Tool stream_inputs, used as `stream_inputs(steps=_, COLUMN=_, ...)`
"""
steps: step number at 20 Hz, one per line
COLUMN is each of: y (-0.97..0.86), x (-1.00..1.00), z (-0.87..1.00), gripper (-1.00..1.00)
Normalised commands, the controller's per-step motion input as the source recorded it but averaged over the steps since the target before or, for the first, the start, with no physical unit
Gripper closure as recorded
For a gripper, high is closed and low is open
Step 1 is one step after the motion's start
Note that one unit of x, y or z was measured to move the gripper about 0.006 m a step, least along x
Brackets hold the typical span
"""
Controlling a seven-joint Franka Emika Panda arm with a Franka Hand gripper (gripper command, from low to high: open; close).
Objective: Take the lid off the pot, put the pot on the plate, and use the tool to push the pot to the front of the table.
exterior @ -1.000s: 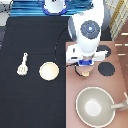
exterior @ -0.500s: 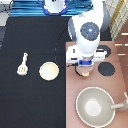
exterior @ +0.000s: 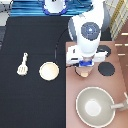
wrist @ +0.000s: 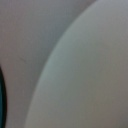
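Note:
My gripper [exterior: 85,65] hangs low over the pinkish-brown stove, right above the small pink pot [exterior: 84,73]. Only the pot's lower edge shows beneath the hand. The lid is hidden under the hand. In the wrist view, a pale rounded surface [wrist: 85,80] fills most of the picture from very close. The cream plate [exterior: 49,71] lies on the black table [exterior: 30,100], to the exterior view's left of the pot. The cream-white spatula [exterior: 22,64] lies further left, with its head toward the bottom.
A large grey-beige sink basin with a faucet is set in the counter near the exterior view's bottom right. A black burner [exterior: 106,69] lies just to the right of the hand. Blue and white items stand at the top edge.

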Motion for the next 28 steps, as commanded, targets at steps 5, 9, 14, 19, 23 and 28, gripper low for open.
stream_inputs(steps=5, y=0.03, x=-0.44, z=0.88, gripper=1.0)
stream_inputs(steps=9, y=0.03, x=-0.98, z=0.73, gripper=1.0)
stream_inputs(steps=14, y=0.02, x=-1.0, z=0.28, gripper=1.0)
stream_inputs(steps=19, y=-0.1, x=-1.0, z=-0.06, gripper=1.0)
stream_inputs(steps=23, y=-0.16, x=-1.0, z=-0.17, gripper=1.0)
stream_inputs(steps=28, y=-0.24, x=-1.0, z=-0.33, gripper=1.0)
